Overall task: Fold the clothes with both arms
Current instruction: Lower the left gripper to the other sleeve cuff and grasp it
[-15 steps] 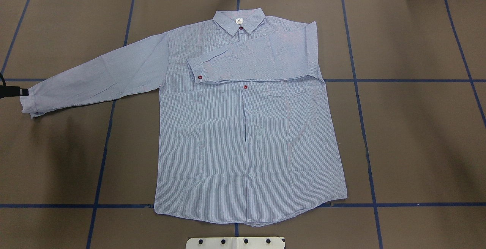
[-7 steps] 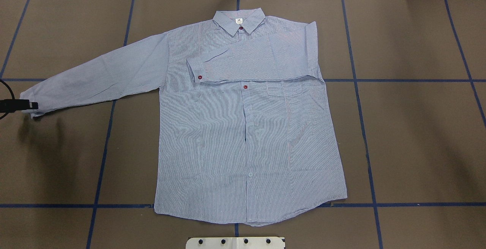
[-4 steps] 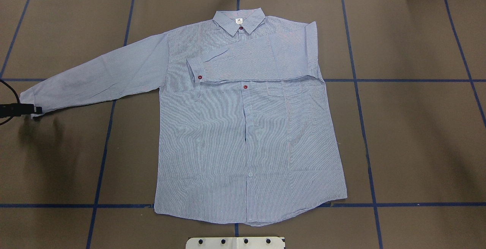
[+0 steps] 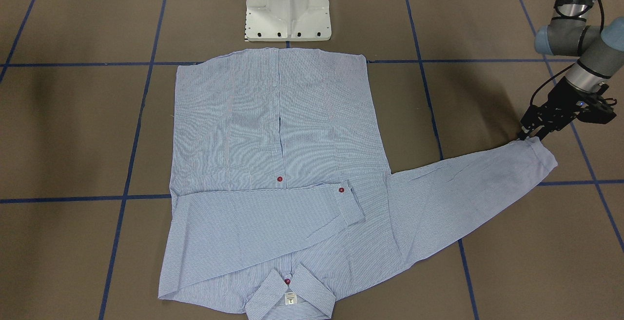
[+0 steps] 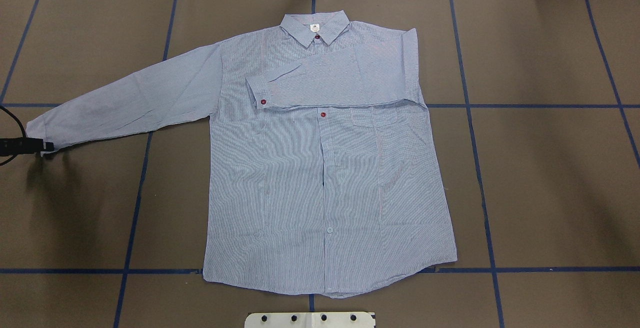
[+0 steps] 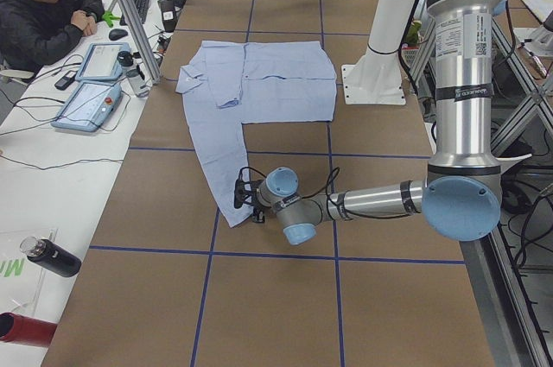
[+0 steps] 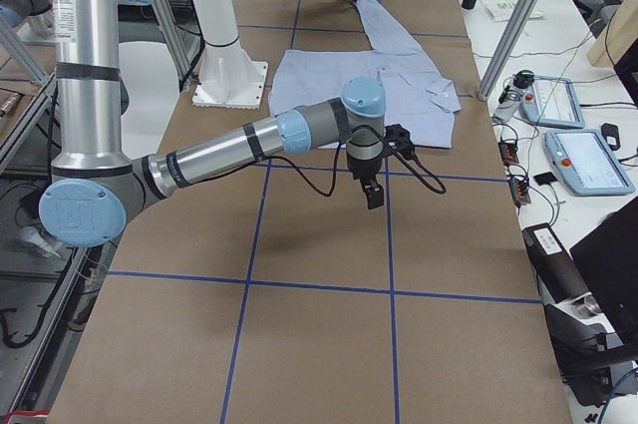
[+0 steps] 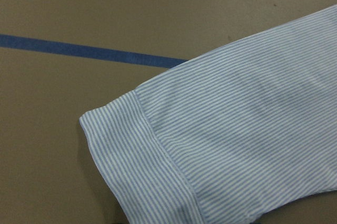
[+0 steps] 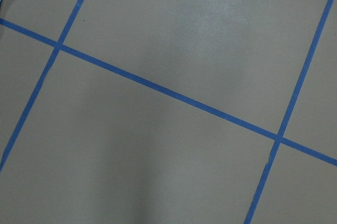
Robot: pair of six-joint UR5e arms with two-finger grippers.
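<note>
Count: 1 shirt, 2 arms (left arm, right arm), 2 sleeves, 3 red buttons showing, plus 1 pale button low on the placket. Shirt is flat, front up, mid table. Long axis runs near–far: hem nearest, just off the white pedestal, collar pointing at the far edge. Right gripper hangs over bare table right of the shirt, apart from it. It shows only from the side, so can't tell if its fingers are spread or together. Farther out, left sleeve lies stretched to the left, its cuff a bit nearer than the shoulder. Left gripper is at that cuff's near corner; can't tell if it's pinching cloth. Beyond that, right sleeve is folded across the chest, cuff end pointing left. Collar is farthest, label up.
</note>
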